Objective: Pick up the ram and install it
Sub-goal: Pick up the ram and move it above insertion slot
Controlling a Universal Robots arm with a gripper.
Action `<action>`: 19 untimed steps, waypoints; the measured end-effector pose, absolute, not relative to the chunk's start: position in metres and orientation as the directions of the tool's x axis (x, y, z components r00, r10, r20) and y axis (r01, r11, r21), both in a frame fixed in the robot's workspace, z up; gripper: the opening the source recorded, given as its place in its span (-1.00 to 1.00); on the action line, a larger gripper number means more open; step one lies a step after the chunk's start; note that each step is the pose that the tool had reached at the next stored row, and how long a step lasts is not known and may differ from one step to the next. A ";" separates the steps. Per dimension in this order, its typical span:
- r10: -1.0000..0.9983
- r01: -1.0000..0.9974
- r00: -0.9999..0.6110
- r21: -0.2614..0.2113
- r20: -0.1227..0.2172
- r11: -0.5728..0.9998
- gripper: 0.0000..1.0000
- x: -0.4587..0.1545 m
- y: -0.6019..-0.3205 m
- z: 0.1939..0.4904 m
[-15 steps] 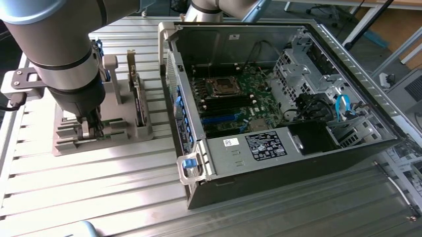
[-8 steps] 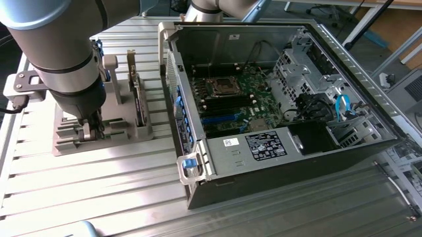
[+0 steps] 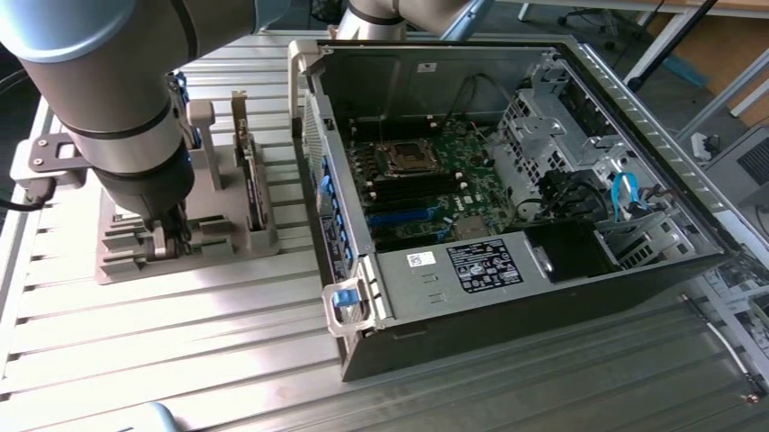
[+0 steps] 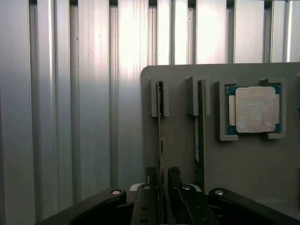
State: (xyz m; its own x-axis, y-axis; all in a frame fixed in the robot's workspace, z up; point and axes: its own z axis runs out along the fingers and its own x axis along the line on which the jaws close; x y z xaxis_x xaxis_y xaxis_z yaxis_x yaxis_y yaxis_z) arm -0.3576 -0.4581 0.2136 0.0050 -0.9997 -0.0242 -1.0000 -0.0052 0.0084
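Exterior view: even, cool light; the ribbed worktop (image 3: 180, 315) gleams pale; the case (image 3: 420, 67) is dim inside, one corner almost black; the arm (image 3: 108, 90) throws soft shade on the tray (image 3: 229, 243); wrist view: dimmer overall; a white glare band runs down the worktop's ribs, washing them out — the gripper (image 4: 161, 174) stands near-black against it.

Ribbed aluminium tabletop (image 3: 180, 333), bright glare; wooden panel (image 3: 733, 40) behind, exterior view's right

Two rams (image 4: 161, 133), one card (image 4: 200, 136), one CPU (image 4: 255, 109)
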 end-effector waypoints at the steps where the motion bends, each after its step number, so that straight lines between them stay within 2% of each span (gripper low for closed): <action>1: -1.000 -1.000 0.005 0.008 -0.024 -0.005 -0.52 -0.358 -0.458 0.213; 19: -0.999 -1.000 -0.022 0.008 -0.024 0.021 -0.52 -0.357 -0.458 0.209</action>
